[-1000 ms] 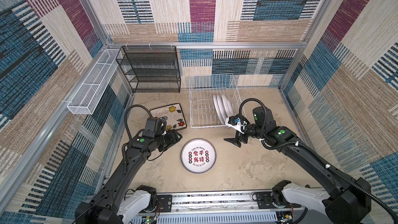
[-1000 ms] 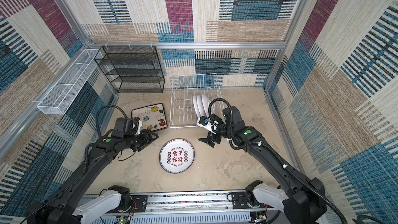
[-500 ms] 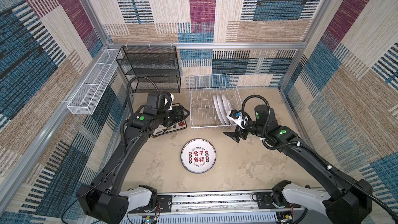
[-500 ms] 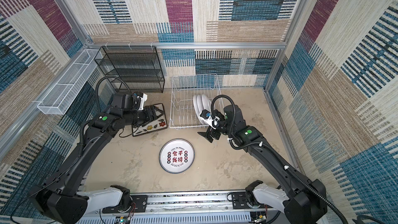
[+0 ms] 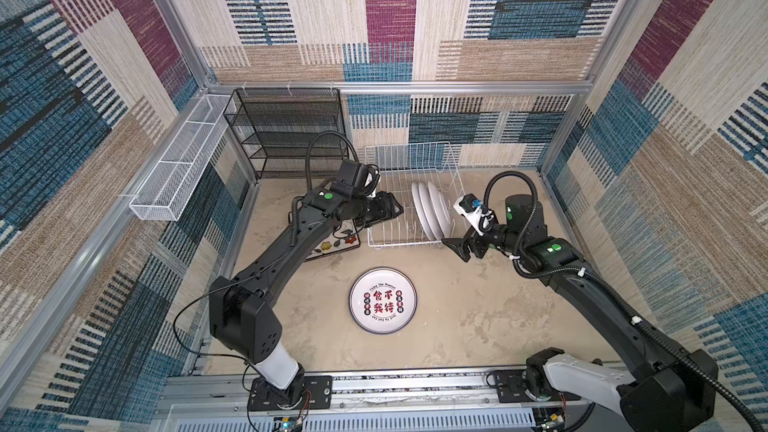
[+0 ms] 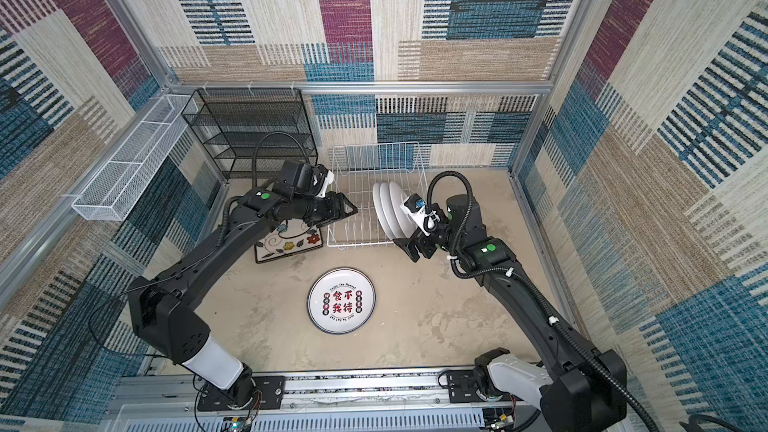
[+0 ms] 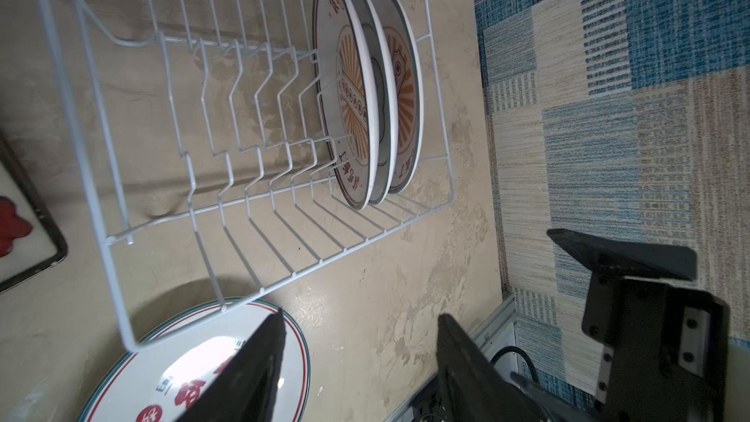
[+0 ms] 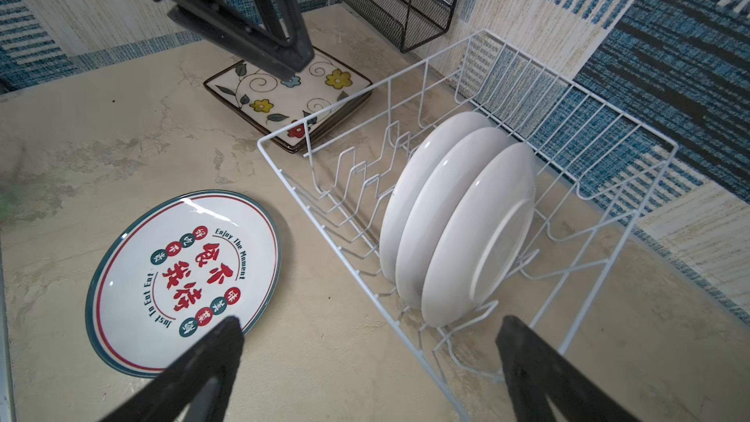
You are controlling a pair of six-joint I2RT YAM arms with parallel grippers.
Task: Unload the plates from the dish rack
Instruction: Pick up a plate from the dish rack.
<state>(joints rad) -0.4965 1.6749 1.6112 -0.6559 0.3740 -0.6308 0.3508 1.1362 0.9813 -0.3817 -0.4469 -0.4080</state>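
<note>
Three round white-backed plates stand upright at the right end of the white wire dish rack. The left wrist view shows their orange sunburst faces. My left gripper hovers open and empty at the rack's left side, above a stack of flowered square plates. My right gripper is wide open and empty, high by the rack's front right corner.
A round plate with red characters lies flat on the table in front of the rack. A black mesh shelf unit stands at the back left. A long white mesh basket hangs on the left wall.
My left arm has swung from the front left towards the back and right, over the square plates to the rack's left side. The right gripper has shifted a little towards the back and turned.
</note>
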